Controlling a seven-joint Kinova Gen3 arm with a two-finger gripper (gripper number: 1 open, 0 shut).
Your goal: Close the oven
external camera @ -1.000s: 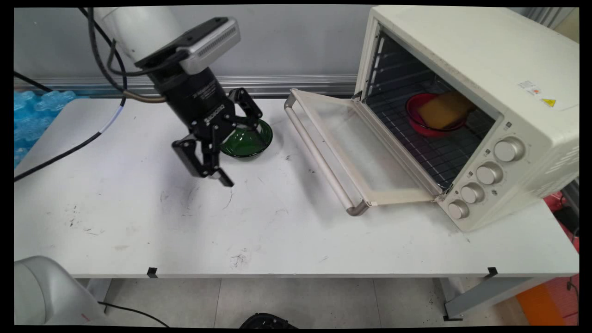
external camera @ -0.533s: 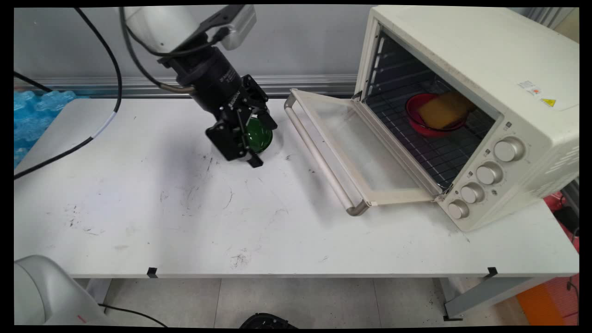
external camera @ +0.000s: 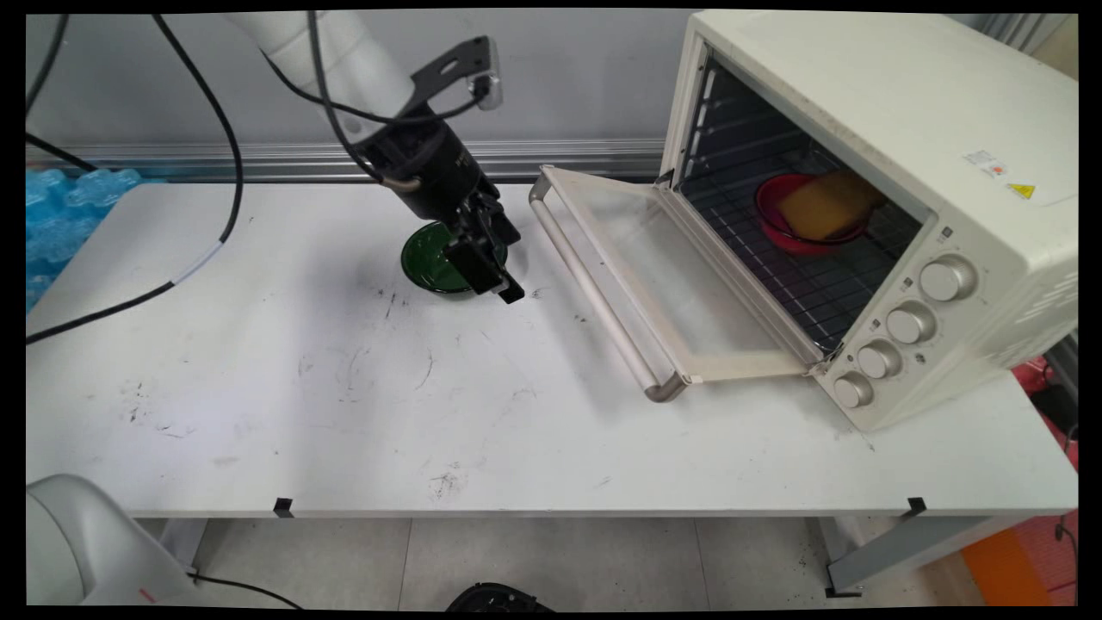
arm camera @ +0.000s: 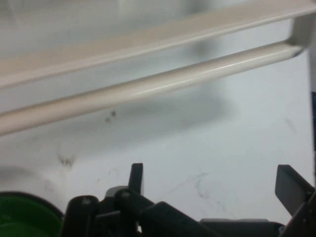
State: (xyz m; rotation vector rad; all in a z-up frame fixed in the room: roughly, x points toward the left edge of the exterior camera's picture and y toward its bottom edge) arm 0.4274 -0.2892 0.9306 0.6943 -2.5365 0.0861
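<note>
A dark green bowl (external camera: 428, 263) sits on the white table (external camera: 344, 405), left of the oven door. My gripper (external camera: 495, 263) hangs low over the bowl's right rim, pointed toward the door, and it is open with nothing between its fingers. In the hand view the gripper (arm camera: 215, 182) has its fingertips (arm camera: 137, 175) spread wide over bare tabletop, and the green bowl (arm camera: 19, 217) shows at the bottom left corner. The door's handle bar (arm camera: 148, 86) runs across the picture just ahead.
A cream toaster oven (external camera: 869, 172) stands at the right with its glass door (external camera: 680, 284) folded down onto the table and its handle (external camera: 594, 293) facing the bowl. On its rack sits a red bowl (external camera: 779, 228) holding a yellow block (external camera: 826, 205). Black cables hang at the left.
The gripper has swung from the bowl's front left across to its right side, turning toward the oven door. The bowl has stayed where it was.
</note>
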